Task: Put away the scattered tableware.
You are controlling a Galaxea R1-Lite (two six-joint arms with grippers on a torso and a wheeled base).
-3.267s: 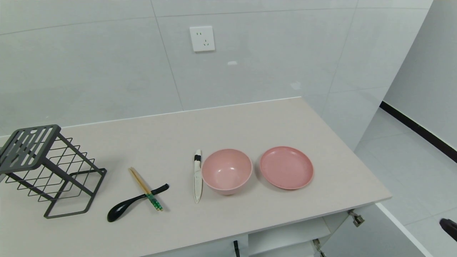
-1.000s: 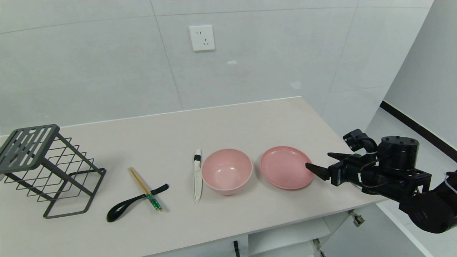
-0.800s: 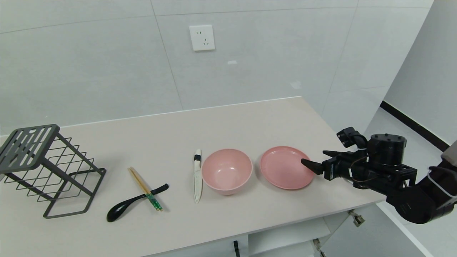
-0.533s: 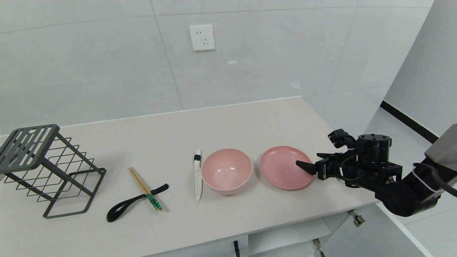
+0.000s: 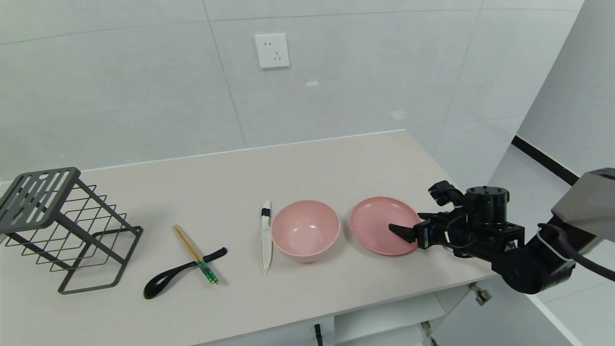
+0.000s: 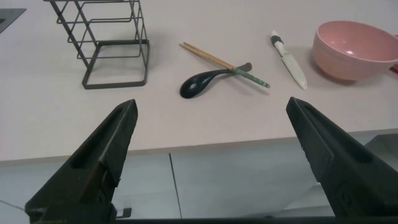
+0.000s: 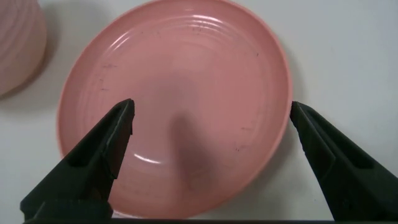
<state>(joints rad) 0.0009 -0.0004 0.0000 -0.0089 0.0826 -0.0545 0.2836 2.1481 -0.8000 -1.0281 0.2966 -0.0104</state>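
Your right arm [image 5: 523,269] is matte black toward the hand: a rounded housing, a boxy bracket, and a short flat-topped drum with small screws on its lid. Thin black wires loop beside the drum, a pale band rings the housing, and a thick black cable trails toward a grey casing [image 5: 584,204] with flat sides. The right jaws are black wedges tapering to blunt points. The left jaws look alike, each with a raised ridge.

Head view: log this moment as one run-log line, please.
stage: pre-grasp | right tool: open, over pink plate, not gripping | left tool: open, off counter front | bowl, knife, spoon, chopsticks: on counter
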